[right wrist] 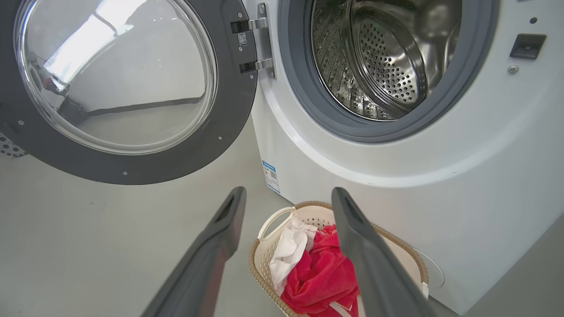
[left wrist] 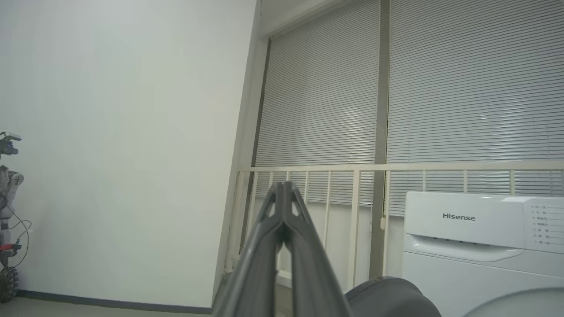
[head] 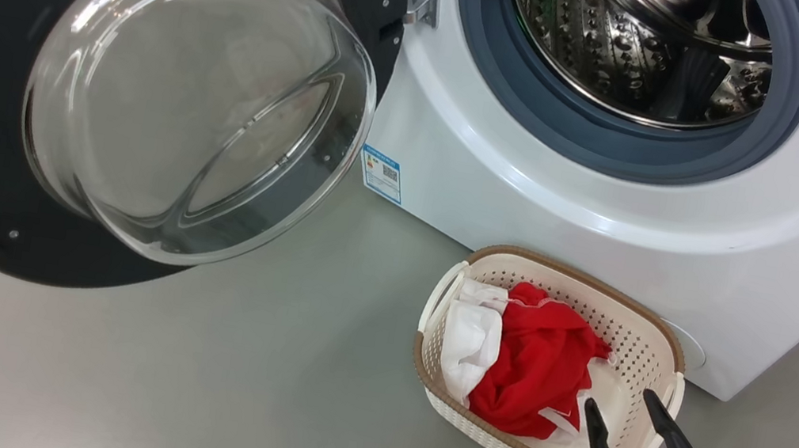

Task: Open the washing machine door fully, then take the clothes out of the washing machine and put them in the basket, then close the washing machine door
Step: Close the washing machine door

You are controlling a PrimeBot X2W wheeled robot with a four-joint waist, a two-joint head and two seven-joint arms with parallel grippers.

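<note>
Your right gripper (head: 618, 398) hangs spread apart by the basket (head: 576, 272) holding the clothes (head: 537, 366); your left gripper (left wrist: 282, 187) is pinched together.

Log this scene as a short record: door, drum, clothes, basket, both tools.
washing machine door: swung wide open, left of the opening
drum: bare steel where visible
basket: on the floor before the washing machine
clothes: red and white, heaped in the basket
right tool: open, empty, aimed at the basket
left tool: shut, empty, aimed toward a window blind
</note>
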